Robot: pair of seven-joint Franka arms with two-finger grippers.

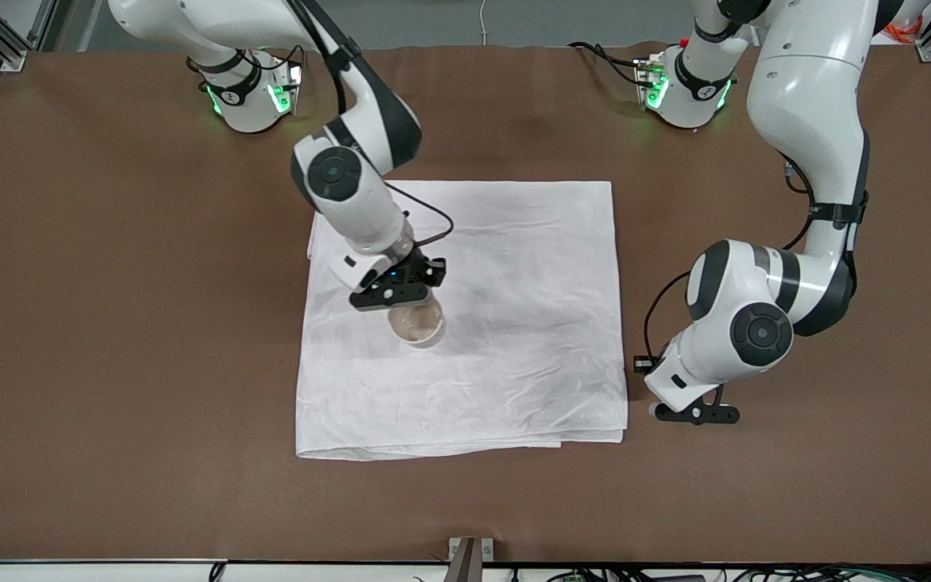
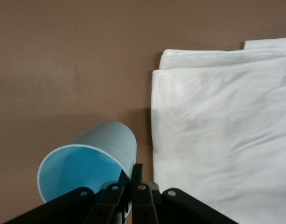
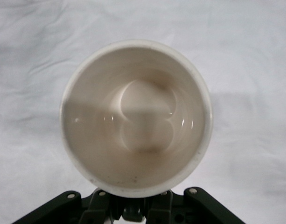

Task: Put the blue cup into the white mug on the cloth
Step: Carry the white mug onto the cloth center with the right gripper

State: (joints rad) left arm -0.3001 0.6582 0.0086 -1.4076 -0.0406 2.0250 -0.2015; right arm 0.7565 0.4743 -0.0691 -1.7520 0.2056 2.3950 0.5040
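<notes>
Left gripper [image 1: 696, 413] clamping blue cup [image 2: 89, 161] beside cloth [image 1: 514, 242], right gripper [image 1: 397, 284] holding white mug [image 1: 417, 325] on cloth

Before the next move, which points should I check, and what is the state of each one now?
1. Blue cup held by left gripper: ok, fingers pinch its rim wall.
2. White mug upright on cloth: ok.
3. Mug is empty inside: ok.
4. Right gripper holds mug's rim: ok, mug is steadied.
5. Cup is above mug: not ok; the left gripper is above the brown table, beside the cloth's edge toward the left arm's end.
6. Path above mug is free: cannot tell, the right arm covers part of it.
</notes>
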